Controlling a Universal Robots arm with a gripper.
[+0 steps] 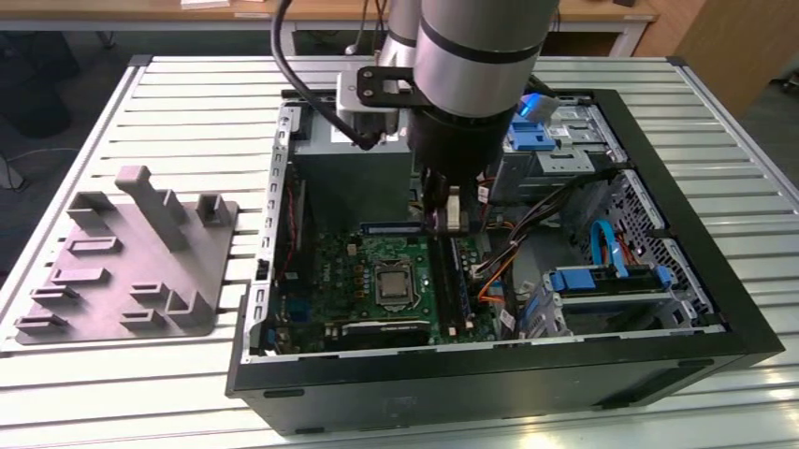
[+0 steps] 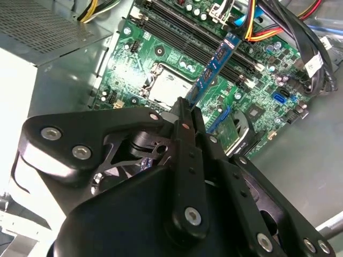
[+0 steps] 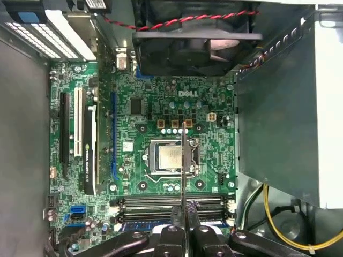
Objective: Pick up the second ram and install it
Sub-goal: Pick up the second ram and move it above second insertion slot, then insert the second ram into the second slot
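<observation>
Gripper (image 2: 185,108) clenched on the second ram (image 2: 215,64), at the centre of the exterior frame, inside the case (image 1: 500,379). The stick's long axis projects ahead of the gripper, above the motherboard (image 3: 214,107), apparently crosswise to the memory slots (image 3: 161,203).

The exterior view is lit brightly and evenly from above. The white slatted metal table (image 1: 187,103) is rendered pale, and a broad highlight is carried by the silver cylindrical arm sleeve (image 1: 481,37) at twelve o'clock. Only soft shadows are cast on the grey moulded fixture plate (image 1: 125,262) at nine o'clock. The inside of the black steel computer case (image 1: 500,383) is left dimmer. In the first wrist view, the pale sheet-metal box (image 3: 329,107) is washed out by glare. In the second wrist view, a sheen is seen on the second ram (image 2: 214,67), the slim blue-faced memory stick clamped in the black metal gripper (image 2: 185,107).
</observation>
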